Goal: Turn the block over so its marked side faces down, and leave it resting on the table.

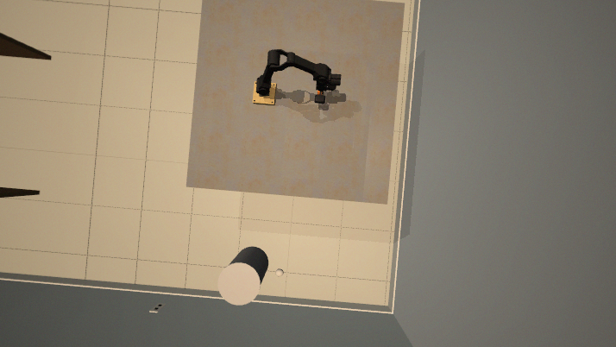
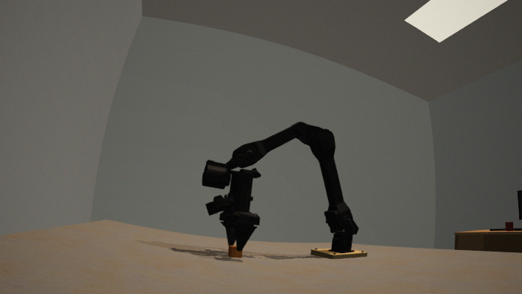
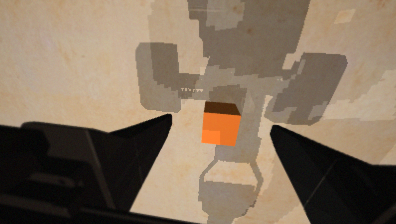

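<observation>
On the tan table [image 2: 110,263], the black arm [image 2: 322,146] bends down over the orange block [image 3: 220,128], its shadow hiding much of the surface there. Spread wide and empty, the gripper [image 3: 220,131] straddles the block without touching; any marking on the block is too small to make out.

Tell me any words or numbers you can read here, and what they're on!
None can be read.
The block shows plain orange faces and one dark face, with no letters.
A tiny whitish mark on the table is too small and blurred to read.
The open hand, the arm and its base plate show no labels.
</observation>
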{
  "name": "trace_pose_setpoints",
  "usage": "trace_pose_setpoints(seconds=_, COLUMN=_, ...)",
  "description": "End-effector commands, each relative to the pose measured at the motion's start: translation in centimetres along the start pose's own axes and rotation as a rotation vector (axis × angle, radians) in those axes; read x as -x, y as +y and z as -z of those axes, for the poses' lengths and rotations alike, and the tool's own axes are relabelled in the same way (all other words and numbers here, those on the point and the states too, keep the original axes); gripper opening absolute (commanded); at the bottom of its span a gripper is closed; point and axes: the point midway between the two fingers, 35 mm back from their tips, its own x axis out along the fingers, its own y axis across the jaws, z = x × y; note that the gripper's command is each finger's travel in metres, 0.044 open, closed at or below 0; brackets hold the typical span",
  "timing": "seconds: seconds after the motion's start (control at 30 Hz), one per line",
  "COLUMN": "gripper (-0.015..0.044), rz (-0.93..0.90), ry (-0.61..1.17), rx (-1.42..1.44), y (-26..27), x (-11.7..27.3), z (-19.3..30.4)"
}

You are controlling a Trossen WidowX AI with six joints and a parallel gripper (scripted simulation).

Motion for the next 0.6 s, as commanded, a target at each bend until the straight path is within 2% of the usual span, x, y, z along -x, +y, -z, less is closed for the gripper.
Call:
trace_pose_setpoints(seconds=0.0, gripper=0.044, rz=-0.005, ry=0.017, rx=-0.004, y=0.07, x=-0.97, z=0.31)
trace_pose_setpoints(seconds=0.03, gripper=0.044, rz=-0.005, ry=0.017, rx=-0.004, y=0.07, x=-1.0, z=0.32)
trace_pose_setpoints(seconds=0.4, gripper=0.0151, rz=-0.005, ry=0.017, rx=-0.004, y=0.07, x=-1.0, z=0.32)
trace_pose_setpoints(seconds=0.57, gripper=0.0118, rz=-0.005, ry=0.017, rx=-0.004, y=0.07, x=-1.0, z=0.32)
